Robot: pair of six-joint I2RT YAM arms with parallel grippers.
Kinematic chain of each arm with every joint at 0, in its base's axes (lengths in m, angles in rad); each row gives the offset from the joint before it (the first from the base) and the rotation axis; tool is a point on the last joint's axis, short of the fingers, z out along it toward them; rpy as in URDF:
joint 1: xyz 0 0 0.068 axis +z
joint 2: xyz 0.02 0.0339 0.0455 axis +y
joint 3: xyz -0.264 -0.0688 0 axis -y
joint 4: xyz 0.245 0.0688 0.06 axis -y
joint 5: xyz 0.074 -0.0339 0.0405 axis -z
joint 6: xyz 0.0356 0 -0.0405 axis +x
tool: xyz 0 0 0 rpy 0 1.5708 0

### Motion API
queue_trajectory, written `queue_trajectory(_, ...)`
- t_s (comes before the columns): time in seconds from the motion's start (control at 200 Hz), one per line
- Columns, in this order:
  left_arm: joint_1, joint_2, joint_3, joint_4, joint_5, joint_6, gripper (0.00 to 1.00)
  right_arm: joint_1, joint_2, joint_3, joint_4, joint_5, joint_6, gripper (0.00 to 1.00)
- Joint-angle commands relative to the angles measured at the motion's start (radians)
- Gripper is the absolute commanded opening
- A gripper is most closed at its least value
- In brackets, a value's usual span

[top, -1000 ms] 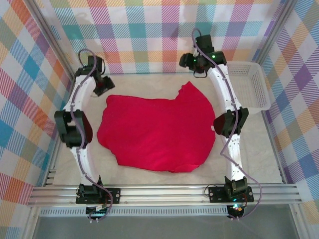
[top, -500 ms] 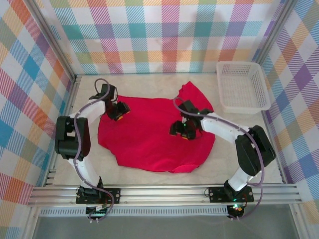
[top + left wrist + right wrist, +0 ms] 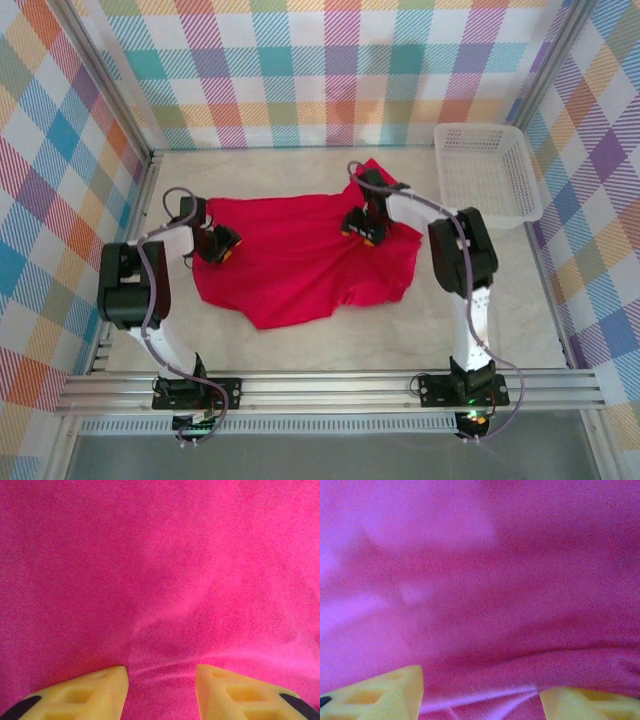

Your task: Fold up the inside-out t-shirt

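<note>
Our left claw (image 3: 161,687) has its yellow fingers (image 3: 85,692) apart, tips pressed on red cloth. A small pucker rises between them, but nothing is pinched. Our right claw (image 3: 480,692) gapes wider over a pale seam (image 3: 485,698) and likewise grips nothing. We judge both are set down there to gather fabric for a fold. The inside-out t-shirt (image 3: 300,265) lies spread over the middle of the worktop (image 3: 520,300). The left claw is on the part toward the left edge, the right claw on the part toward the right edge. The mesh basket (image 3: 487,175) sits in the far right corner, near the shirt but apart from it.
</note>
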Motion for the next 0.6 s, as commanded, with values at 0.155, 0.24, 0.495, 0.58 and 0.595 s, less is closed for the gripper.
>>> queue_trajectory(0.155,-0.347,-0.243,-0.363,0.16,-0.085,-0.32,0.41,-0.006,0.601,1.083,-0.402,-0.087,-0.058,0.62)
queue_trajectory(0.24,-0.58,-0.322,-0.376,0.179,-0.178,-0.417,0.4,-0.006,0.651,1.237,-0.401,-0.151,-0.034,0.62)
queue_trajectory(0.495,-0.702,-0.343,-0.02,-0.17,-0.351,-0.164,0.39,-0.008,0.175,0.621,-0.225,-0.066,-0.134,0.64)
queue_trajectory(0.58,-0.628,-0.282,0.056,-0.197,-0.336,-0.1,0.39,-0.005,0.071,0.479,-0.226,-0.063,-0.149,0.64)
queue_trajectory(0.595,-0.612,-0.268,0.066,-0.194,-0.319,-0.095,0.39,-0.004,0.054,0.447,-0.222,-0.062,-0.151,0.64)
